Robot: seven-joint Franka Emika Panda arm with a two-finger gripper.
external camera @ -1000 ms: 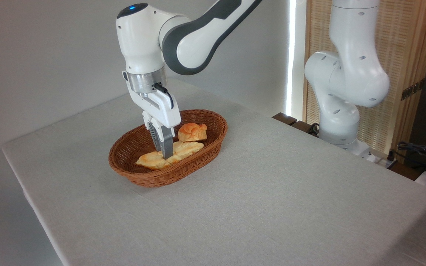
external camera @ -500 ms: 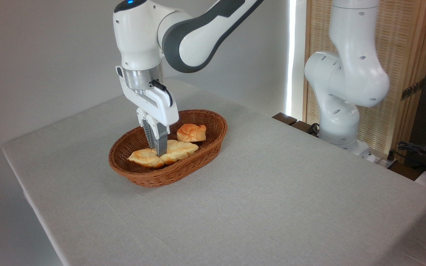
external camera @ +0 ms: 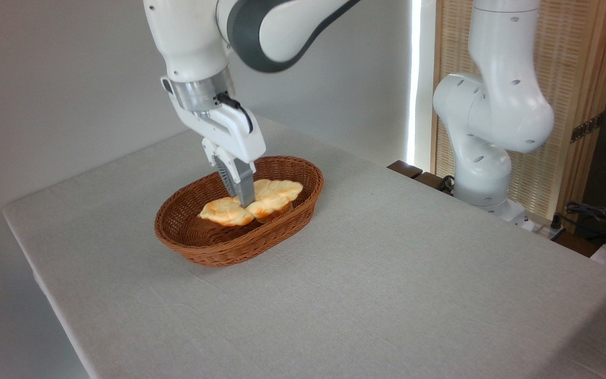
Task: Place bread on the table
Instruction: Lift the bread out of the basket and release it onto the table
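Observation:
The bread (external camera: 226, 210), a long pale golden braided loaf with browned tips, hangs lifted above the floor of the brown wicker basket (external camera: 203, 247). My gripper (external camera: 247, 202) points down and is shut on the loaf's middle, fingers pinching it from above. The loaf spans from the basket's centre toward its right rim. The table (external camera: 366, 284) has a light grey-beige cloth surface and carries the basket at its middle left.
The arm's white base (external camera: 484, 158) stands at the table's far right edge, in front of a wooden slatted screen. Cables and dark gear lie at the far right. A small bun seen earlier is now hidden behind the raised loaf.
The gripper has risen and shifted slightly right, carrying the loaf up off the basket floor. The small orange bun is now covered by the loaf.

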